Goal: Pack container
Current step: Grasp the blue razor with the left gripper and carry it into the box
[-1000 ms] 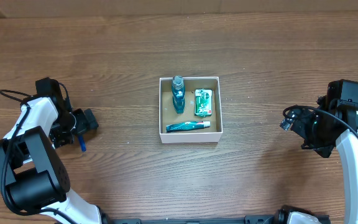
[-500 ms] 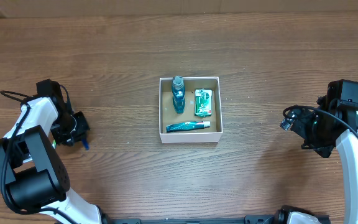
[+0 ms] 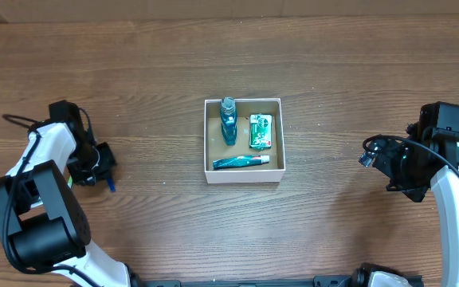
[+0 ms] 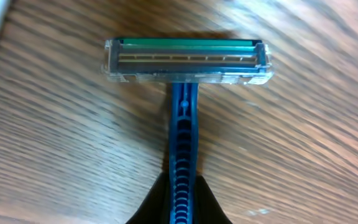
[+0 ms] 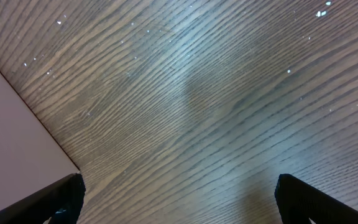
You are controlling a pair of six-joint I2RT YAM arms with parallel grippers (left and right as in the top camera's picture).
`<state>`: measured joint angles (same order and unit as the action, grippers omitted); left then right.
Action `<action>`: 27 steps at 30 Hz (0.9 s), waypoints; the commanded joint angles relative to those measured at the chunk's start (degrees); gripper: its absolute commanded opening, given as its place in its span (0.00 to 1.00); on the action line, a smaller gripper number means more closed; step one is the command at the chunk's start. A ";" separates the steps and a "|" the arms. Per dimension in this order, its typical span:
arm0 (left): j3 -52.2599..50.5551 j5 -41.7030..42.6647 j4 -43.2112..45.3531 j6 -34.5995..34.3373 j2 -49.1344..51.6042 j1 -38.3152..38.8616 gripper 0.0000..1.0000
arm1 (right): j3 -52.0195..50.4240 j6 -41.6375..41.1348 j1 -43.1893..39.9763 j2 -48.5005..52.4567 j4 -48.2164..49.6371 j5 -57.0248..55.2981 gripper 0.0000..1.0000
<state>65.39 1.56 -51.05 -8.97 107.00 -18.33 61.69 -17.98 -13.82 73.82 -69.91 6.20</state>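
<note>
- Whereas the left hand (image 3: 100, 163) had stood reached out and spread a second earlier, it was found in nearly the same place, fingers closed on the blue handle of the razor (image 4: 185, 62).
- Razor head lay just ahead of the fingertips; whether it had left the worktop (image 3: 333, 64) could not be told.
- The fingers finished closing within the last half second. The grasp was judged complete, with lift and carry outstanding.
- Container (image 3: 243, 175) sat well apart from the left hand, between the two hands, already holding a bottle (image 3: 228, 119), a green packet (image 3: 261, 131) and a tube (image 3: 241, 162).
- Right hand (image 5: 179, 193) was spread wide and empty, unmoved, well apart from the container.
</note>
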 commanded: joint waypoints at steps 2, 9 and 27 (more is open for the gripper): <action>9.09 1.14 -3.17 -0.48 -9.53 8.72 0.04 | 0.13 0.24 0.02 -1.05 0.39 0.35 1.00; 17.97 1.42 0.20 6.38 -22.82 27.36 0.04 | 0.13 0.24 0.02 -1.05 0.57 0.35 1.00; 19.10 -3.65 1.66 21.07 -6.08 57.33 0.04 | 0.13 0.22 0.02 -1.05 0.85 0.39 1.00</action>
<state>84.79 -0.69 -49.08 10.22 95.11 39.38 61.69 -18.00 -13.85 73.82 -69.17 6.17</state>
